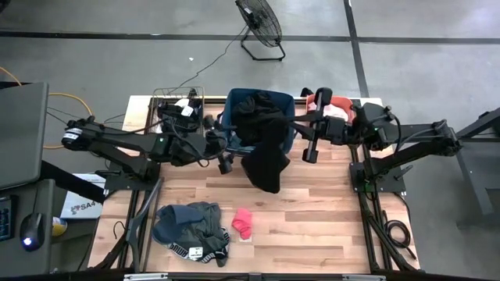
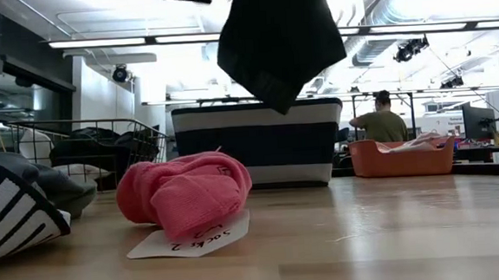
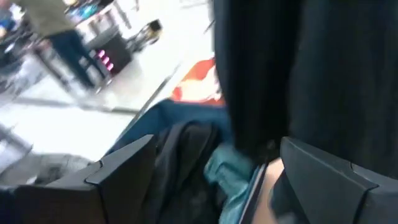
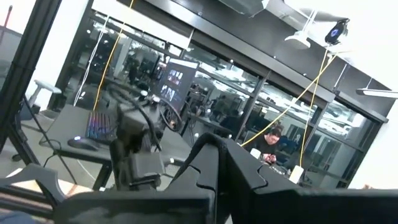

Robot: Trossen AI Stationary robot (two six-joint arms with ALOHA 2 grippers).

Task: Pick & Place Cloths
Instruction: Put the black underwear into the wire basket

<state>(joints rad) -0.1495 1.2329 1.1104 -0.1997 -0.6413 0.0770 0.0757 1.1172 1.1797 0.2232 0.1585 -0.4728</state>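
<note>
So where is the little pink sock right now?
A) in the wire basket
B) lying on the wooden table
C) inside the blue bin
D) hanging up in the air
B: the pink sock lies flat on the wooden table, out in front of the blue bin, with a paper tag beside it.

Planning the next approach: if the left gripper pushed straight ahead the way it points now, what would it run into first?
Most likely the black cloth hanging just ahead of the open left gripper, over the blue bin. Depth is unclear, so this is a judgement.
</note>
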